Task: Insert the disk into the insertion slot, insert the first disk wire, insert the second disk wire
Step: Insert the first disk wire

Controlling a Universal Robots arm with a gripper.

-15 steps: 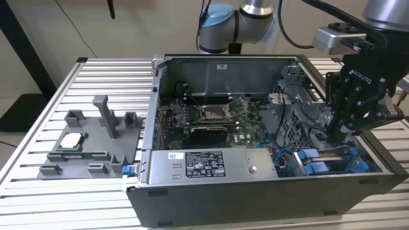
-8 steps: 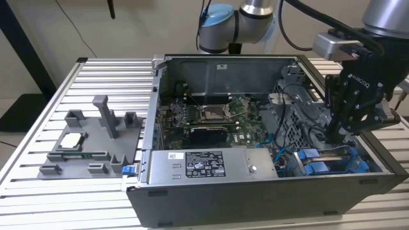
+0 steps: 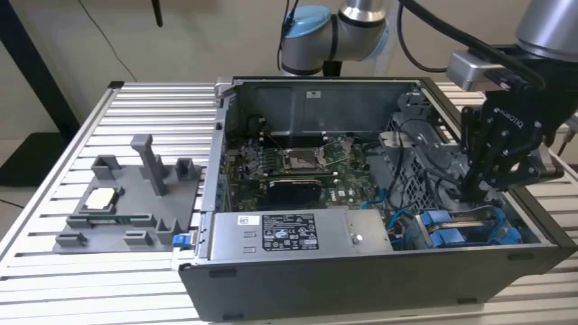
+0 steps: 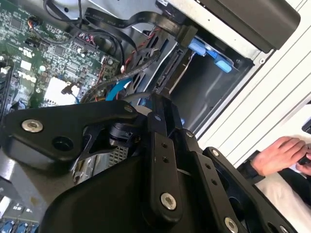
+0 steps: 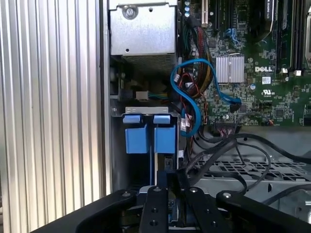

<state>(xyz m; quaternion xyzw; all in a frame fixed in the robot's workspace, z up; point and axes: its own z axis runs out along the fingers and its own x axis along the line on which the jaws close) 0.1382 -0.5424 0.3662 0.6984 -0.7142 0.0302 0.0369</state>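
The disk lies in its blue carrier in the insertion slot at the case's front corner, on the exterior view's right. Its two blue handle tabs face me in the first wrist view. My gripper hangs inside the case just above the disk's inner end. Its black fingers are pressed together on a small dark connector of a black disk wire, right at the disk's edge. In the second wrist view the fingers point at the slot. A blue disk wire loops loose over the motherboard.
The open computer case sits on a slatted metal table. A grey power-supply box fills the front beside the disk. A grey fixture with small parts stands at the exterior view's left. A person's hand rests beyond the table.
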